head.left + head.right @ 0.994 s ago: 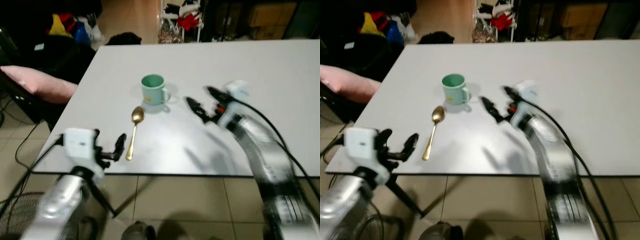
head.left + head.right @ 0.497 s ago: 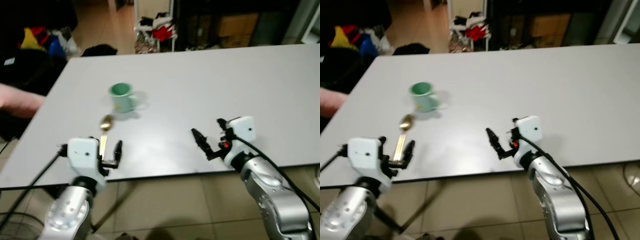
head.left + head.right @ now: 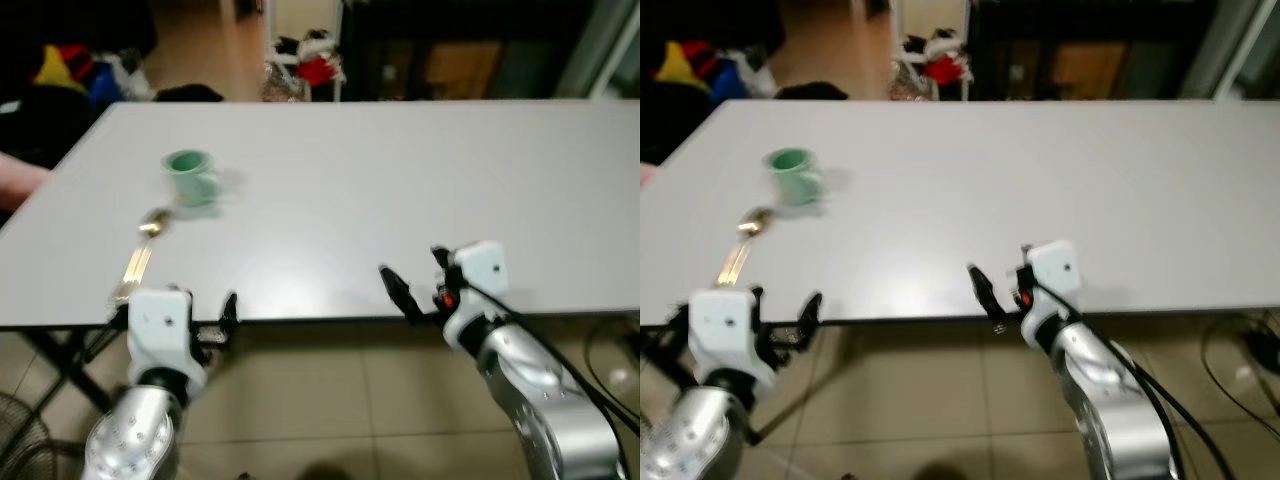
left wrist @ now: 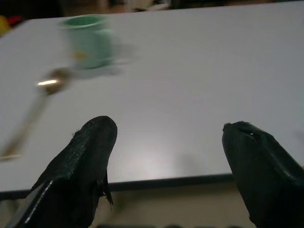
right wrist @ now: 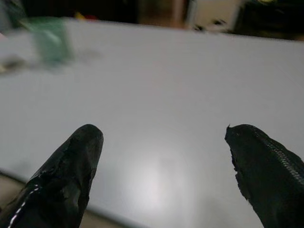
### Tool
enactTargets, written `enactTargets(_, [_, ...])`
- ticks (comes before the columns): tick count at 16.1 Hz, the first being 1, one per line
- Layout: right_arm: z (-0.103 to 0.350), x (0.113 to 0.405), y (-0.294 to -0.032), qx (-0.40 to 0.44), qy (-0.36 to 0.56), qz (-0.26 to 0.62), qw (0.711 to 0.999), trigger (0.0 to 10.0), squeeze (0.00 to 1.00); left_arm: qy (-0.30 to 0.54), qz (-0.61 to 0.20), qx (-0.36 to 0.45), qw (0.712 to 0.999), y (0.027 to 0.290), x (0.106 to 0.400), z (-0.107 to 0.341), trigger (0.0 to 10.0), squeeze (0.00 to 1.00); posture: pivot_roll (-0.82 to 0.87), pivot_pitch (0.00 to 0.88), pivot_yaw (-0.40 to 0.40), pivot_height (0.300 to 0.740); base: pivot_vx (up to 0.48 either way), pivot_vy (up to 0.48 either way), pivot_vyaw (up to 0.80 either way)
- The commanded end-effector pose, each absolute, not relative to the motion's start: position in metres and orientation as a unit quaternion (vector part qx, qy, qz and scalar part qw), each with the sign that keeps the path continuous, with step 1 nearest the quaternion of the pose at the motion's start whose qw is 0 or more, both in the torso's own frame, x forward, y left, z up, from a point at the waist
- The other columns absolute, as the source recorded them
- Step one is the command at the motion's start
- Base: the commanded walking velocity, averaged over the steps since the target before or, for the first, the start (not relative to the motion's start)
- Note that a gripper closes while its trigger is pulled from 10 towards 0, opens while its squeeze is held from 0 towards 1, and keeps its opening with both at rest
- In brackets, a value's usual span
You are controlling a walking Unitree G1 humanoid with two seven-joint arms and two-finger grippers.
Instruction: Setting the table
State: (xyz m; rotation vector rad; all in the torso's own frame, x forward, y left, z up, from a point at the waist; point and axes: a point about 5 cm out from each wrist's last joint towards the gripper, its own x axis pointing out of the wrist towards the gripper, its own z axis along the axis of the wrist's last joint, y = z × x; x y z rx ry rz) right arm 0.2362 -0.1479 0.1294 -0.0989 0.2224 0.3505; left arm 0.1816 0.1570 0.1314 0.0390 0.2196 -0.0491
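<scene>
— Looking down, what lies before you?

— My bench, a wide pale grey top with a dull sheen, its near edge dark. Beneath it runs a floor of beige tiles. Past the far edge the room is dim: dark furniture, brown cardboard boxes, a heap of red and white cloth, and yellow, red and blue things off to my left.

— And the things for setting?

— A green mug stands toward the far left of the bench. A gold spoon lies just on my side of it, bowl toward the mug, handle running to the near edge. The two look close together, though blur keeps me from saying whether they touch.

— Where are your arms?

— My left end effector hangs at the near edge, just beside the spoon's handle tip, fingers spread wide and holding nothing. My right end effector sits at the near edge toward the middle, well apart from mug and spoon, its fingers also wide and empty. Black cables trail from my right arm.
</scene>
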Motion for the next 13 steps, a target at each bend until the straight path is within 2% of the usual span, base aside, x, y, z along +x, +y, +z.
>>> enactTargets(1, [0.134, 0.238, -0.148, -0.053, 0.093, 0.167, 0.98, 10.0, 0.0, 0.093, -0.023, 0.023, 0.995, 0.158, 0.183, 0.137, 10.0, 0.44, 0.01, 0.0, 0.053, 0.74, 0.0, -0.48, 0.0])
enactTargets(2, [0.134, 0.239, -0.148, -0.045, 0.093, 0.167, 0.98, 10.0, 0.0, 0.089, -0.026, 0.015, 0.996, 0.158, 0.182, 0.137, 10.0, 1.0, 0.01, 0.0, 0.054, 0.74, 0.0, -0.289, 0.0])
enactTargets(3, [0.135, 0.238, -0.147, -0.022, 0.097, 0.175, 0.979, 10.0, 1.0, 0.086, -0.022, 0.012, 0.996, 0.158, 0.182, 0.138, 10.0, 1.0, 0.01, 0.0, 0.053, 0.74, 0.0, 0.0, 0.58])
enactTargets(5, [0.139, 0.236, -0.146, 0.0, 0.089, 0.193, 0.977, 10.0, 1.0, 0.08, 0.018, 0.022, 0.996, 0.167, 0.183, 0.139, 10.0, 1.0, 0.02, 0.0, 0.058, 0.74, 0.0, 0.0, 0.8])
enactTargets(8, [0.142, 0.237, -0.146, -0.015, 0.068, 0.198, 0.978, 10.0, 1.0, 0.082, 0.033, 0.013, 0.996, 0.17, 0.182, 0.138, 10.0, 1.0, 0.02, 0.0, 0.058, 0.74, 0.0, 0.0, 0.8])
enactTargets(9, [0.144, 0.237, -0.145, -0.017, 0.055, 0.208, 0.976, 10.0, 1.0, 0.049, 0.055, 0.039, 0.996, 0.172, 0.183, 0.143, 10.0, 1.0, 0.03, 0.0, 0.058, 0.74, 0.0, 0.0, 0.8])
enactTargets(11, [0.146, 0.237, -0.142, -0.011, 0.038, 0.223, 0.974, 10.0, 1.0, 0.062, 0.059, 0.036, 0.996, 0.173, 0.184, 0.144, 10.0, 1.0, 0.03, 0.0, 0.057, 0.74, 0.0, 0.0, 0.8])
enactTargets(13, [0.144, 0.238, -0.145, -0.008, 0.046, 0.213, 0.976, 10.0, 1.0, 0.125, 0.053, 0.061, 0.989, 0.173, 0.185, 0.136, 10.0, 1.0, 0.04, 0.0, 0.059, 0.74, 0.0, 0.0, 0.8])
